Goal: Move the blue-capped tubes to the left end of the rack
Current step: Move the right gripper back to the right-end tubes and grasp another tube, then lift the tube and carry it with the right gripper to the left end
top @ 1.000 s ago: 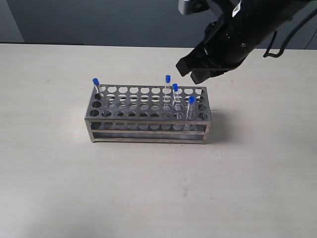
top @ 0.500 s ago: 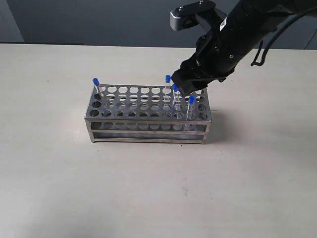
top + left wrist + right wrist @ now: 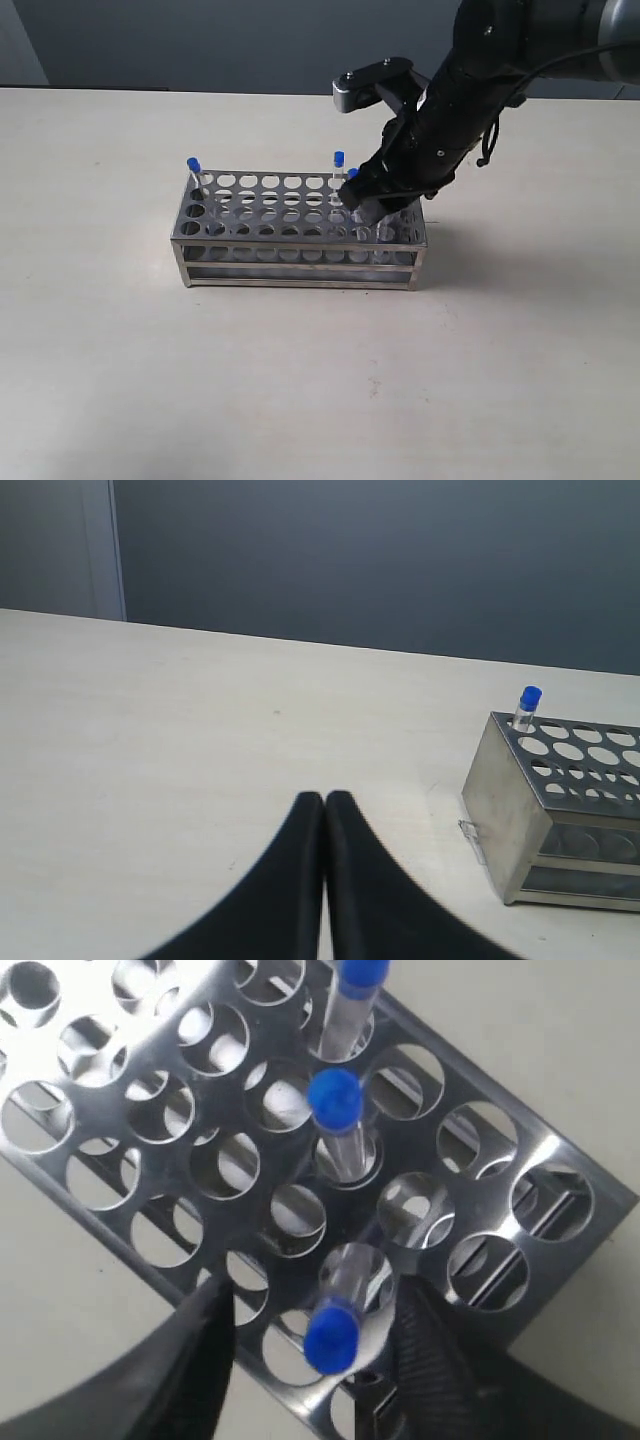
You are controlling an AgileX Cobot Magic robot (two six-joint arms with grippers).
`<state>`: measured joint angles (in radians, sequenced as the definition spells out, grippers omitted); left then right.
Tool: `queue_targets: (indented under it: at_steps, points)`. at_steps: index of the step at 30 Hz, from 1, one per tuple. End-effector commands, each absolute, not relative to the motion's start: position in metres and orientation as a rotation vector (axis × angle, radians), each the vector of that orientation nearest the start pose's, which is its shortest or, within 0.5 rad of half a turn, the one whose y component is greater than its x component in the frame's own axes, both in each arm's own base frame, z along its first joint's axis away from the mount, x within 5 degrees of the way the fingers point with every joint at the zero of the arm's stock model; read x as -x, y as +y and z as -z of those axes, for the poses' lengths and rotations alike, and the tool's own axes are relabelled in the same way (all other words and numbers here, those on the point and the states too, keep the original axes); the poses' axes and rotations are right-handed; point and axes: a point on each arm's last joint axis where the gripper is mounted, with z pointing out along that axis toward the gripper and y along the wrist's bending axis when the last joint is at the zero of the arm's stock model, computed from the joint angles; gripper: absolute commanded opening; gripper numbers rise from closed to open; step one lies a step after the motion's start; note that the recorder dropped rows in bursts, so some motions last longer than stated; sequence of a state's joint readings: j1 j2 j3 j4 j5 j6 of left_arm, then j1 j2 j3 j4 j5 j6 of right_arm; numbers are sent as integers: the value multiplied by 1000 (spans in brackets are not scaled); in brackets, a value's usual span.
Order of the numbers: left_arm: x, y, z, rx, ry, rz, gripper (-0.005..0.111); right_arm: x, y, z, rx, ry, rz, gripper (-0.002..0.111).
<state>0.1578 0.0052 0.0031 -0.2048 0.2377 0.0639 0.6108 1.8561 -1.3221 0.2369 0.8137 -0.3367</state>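
In the exterior view the black right pincer wholly covers the thin clear blue-capped tube between its fingers, themselves blurred and cropped only in the right wrist view. A neighbouring tube shows only its cap. The silvery perforated metal rack runs past the left wrist view's edge.

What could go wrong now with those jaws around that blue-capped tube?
The open jaws straddle one tube, loose in its wide hole; closing off-centre could tip it or let it slip. The next tube stands close, so a jaw might knock it. A crooked lift could snag and drag the rack.
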Motion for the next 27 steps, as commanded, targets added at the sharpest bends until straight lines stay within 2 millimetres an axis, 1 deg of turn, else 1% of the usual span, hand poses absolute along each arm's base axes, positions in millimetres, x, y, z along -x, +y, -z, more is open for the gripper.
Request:
queue_targets:
  at_steps: [1,4,5,7,10,21,24,27]
  points:
    - [-55,4,-192,206,1707,33,1,-308,232,-199,1129,2603,-307,33]
    - [-55,4,-192,206,1707,33,1,-309,232,-195,1140,2614,-296,6]
    - [-55,4,-192,206,1707,33,1,-309,232,-195,1140,2614,-296,-1]
    - [-55,4,-192,206,1707,33,1,-308,232,-198,1141,2606,-298,1]
    - [-55,4,-192,206,1707,33,1,-305,231,-207,1138,2586,-303,0]
    - [-55,4,-192,206,1707,33,1,-290,221,-261,1115,2471,-328,0]
    - [-55,4,-192,206,1707,33,1,-282,220,-274,1117,2441,-344,0]
    - [-55,4,-192,206,1707,33,1,-273,225,-284,1145,2399,-352,0]
